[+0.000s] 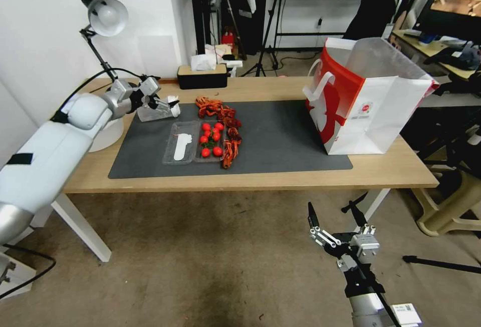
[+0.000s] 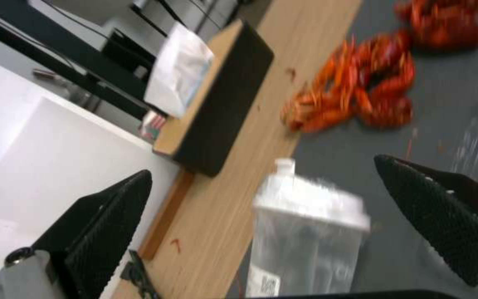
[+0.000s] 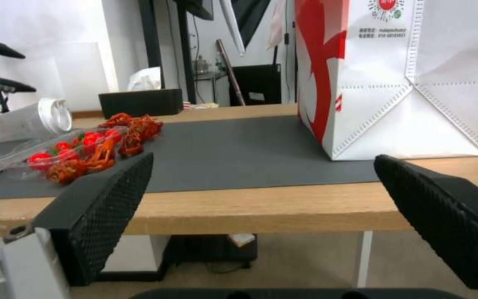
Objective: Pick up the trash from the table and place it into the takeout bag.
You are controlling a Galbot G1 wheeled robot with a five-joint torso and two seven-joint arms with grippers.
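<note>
The right gripper [image 1: 336, 219] is held low before the table [image 1: 381, 169], at five o'clock, fingers spread. Farther off, at ten o'clock, the left gripper [image 1: 156, 100] is spread above the toppled plastic cup [image 1: 159, 110] on the mat [image 1: 280, 139]. The takeout bag [image 1: 371, 101] is stood at two o'clock.

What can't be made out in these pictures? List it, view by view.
1. Inside of the takeout bag: head view, hidden by its own walls.
2. Top of the bag: right wrist view, cut off by the picture's edge.
3. Label and contents of the clear cup: left wrist view, blurred.
</note>
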